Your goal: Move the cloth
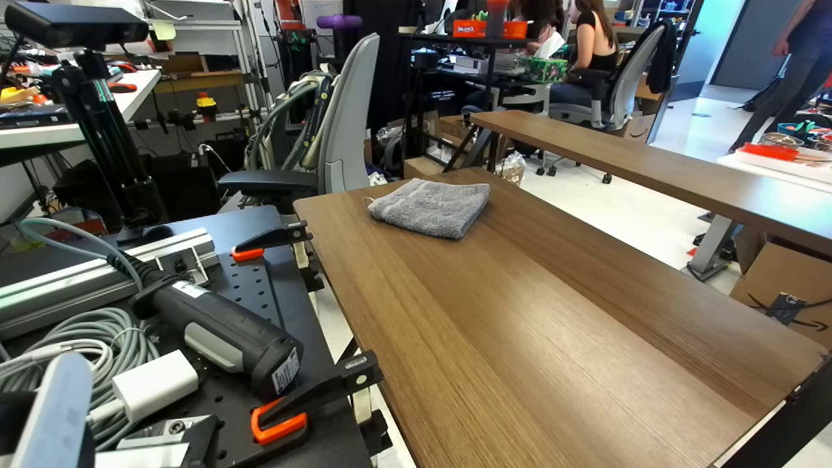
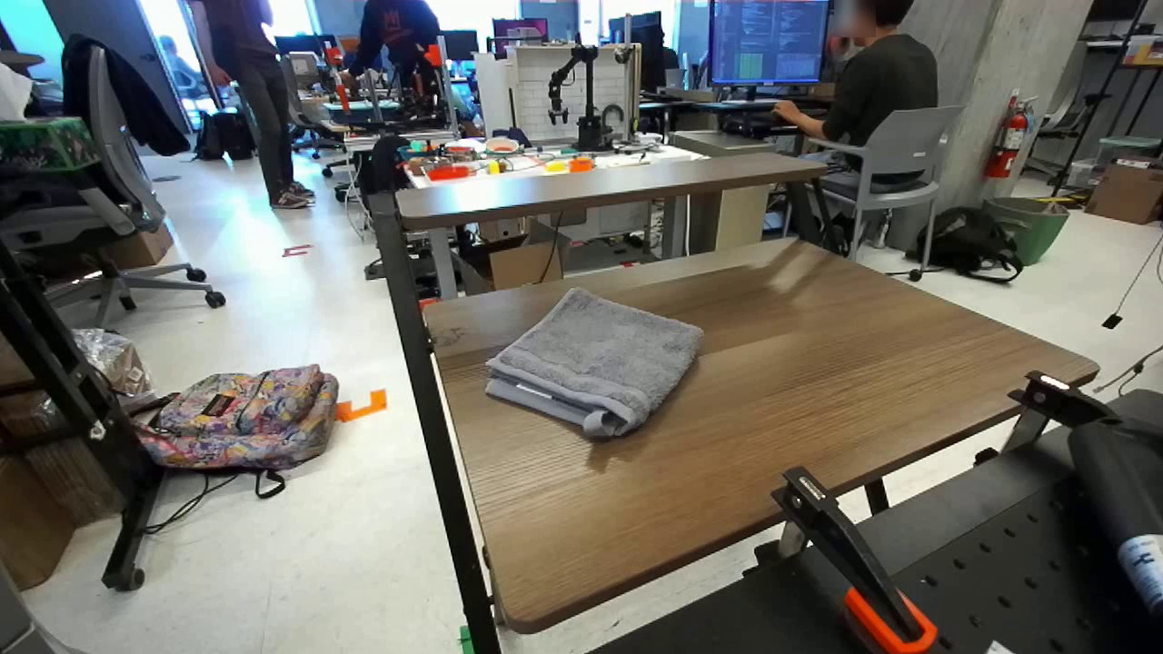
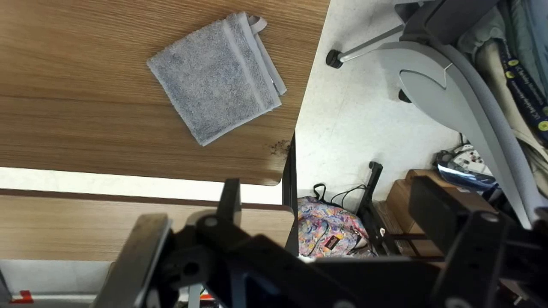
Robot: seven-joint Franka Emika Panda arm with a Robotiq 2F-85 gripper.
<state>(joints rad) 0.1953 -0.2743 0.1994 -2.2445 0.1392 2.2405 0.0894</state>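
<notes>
The cloth (image 1: 432, 207) is a grey, folded, roughly square towel lying flat on the brown wooden table (image 1: 520, 312). It also shows in an exterior view (image 2: 604, 354) with a small hanging loop at its near corner, and in the wrist view (image 3: 216, 79) at the upper middle. My gripper (image 3: 329, 196) shows only in the wrist view, at the bottom. Its two black fingers are wide apart with nothing between them. It is apart from the cloth, which lies above the left finger in that picture. Neither exterior view shows the gripper.
A higher wooden shelf (image 1: 650, 162) runs along the table's far side. A black post (image 2: 427, 409) stands at one table end. Black clamps (image 2: 845, 545) hold the dark perforated plate beside the table. A grey chair (image 1: 351, 123) stands close to the table's end.
</notes>
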